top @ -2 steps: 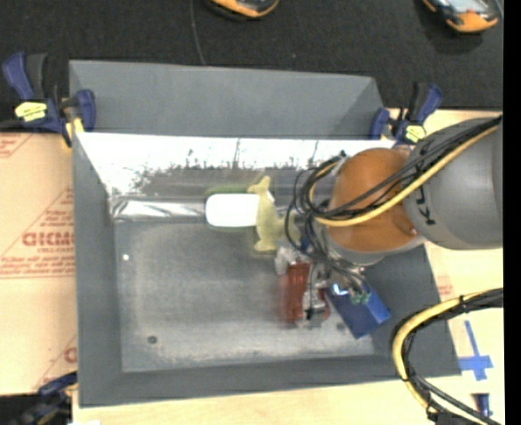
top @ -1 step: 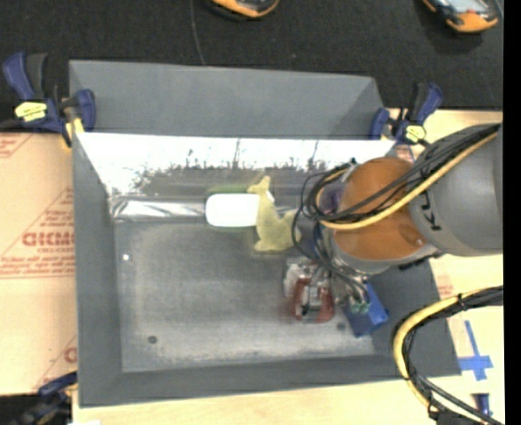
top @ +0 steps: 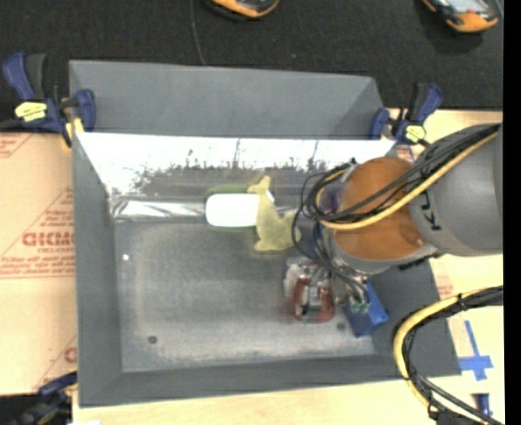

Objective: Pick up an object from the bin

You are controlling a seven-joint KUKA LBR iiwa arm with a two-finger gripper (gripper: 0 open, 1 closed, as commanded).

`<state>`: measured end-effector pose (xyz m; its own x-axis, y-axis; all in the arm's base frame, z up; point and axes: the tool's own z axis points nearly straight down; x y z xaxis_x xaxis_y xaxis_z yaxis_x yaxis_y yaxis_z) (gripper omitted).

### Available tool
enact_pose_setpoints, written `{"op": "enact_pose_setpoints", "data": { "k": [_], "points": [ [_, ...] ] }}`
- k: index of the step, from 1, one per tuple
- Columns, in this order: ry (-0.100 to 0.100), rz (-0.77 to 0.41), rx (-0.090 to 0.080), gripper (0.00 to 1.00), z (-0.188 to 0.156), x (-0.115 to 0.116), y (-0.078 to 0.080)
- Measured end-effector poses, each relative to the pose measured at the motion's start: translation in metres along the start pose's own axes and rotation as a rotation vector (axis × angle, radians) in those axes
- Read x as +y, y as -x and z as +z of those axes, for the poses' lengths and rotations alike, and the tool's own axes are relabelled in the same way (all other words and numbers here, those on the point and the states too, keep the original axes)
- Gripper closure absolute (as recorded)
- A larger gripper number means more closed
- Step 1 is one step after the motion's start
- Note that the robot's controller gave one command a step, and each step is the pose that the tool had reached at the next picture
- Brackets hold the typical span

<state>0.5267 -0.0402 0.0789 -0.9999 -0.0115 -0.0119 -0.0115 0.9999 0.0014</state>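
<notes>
My gripper [top: 324,283] hangs low over the right part of the bin floor, near the front wall. Directly under it lies a small reddish-brown and white thing [top: 305,301]; whether it is held cannot be made out. A blue block-like thing [top: 368,313] lies just to the right of it, against the bin's right wall. Farther back sit a crumpled yellow thing [top: 269,221] and a white oval thing [top: 232,210], side by side at the foot of the back wall.
The arm with its orange cover and looped cables reaches in from the right and hides the bin's right rear corner. A thin green strip peeks out behind the white oval thing. Bare bin floor stretches across the left and the front.
</notes>
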Motion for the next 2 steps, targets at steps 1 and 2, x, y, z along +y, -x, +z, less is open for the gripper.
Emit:
{"op": "enact_pose_setpoints", "data": {
  "k": [1,2],
  "points": [
    [-0.001,-0.054,0.005,1.00,-0.061,0.000,-0.001],
    [0.000,-0.039,0.005,1.00,-0.126,-0.004,-0.014]
  ]
}}
